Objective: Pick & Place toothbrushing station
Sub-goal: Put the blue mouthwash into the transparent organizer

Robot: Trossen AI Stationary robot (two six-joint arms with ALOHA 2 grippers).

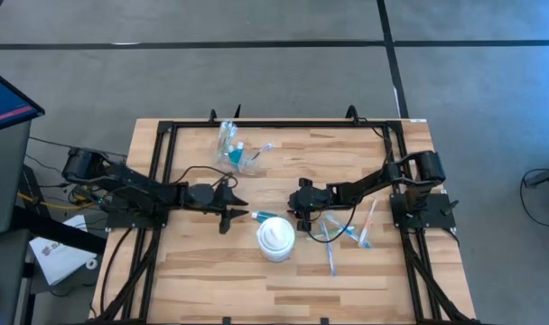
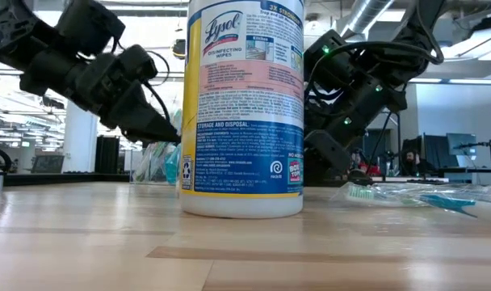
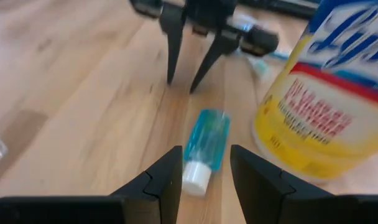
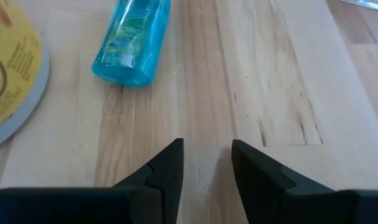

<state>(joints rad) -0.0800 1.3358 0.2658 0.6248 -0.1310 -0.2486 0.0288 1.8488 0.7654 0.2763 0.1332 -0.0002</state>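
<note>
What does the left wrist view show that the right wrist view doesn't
Only the left wrist view shows the blue bottle's white cap, the Lysol label on the wipes tub, and the right gripper open beyond the bottle. Only the right wrist view shows the bottle's flat bottom end and bare table ahead of its own open gripper. Both share the blue bottle lying on the wooden table beside the tub.

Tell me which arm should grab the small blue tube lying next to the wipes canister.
Left, probably. The left gripper is open with its fingers above and short of the blue tube, white cap toward it. The right gripper, also open, faces the tube's far end from farther off, beside the wipes canister.
</note>
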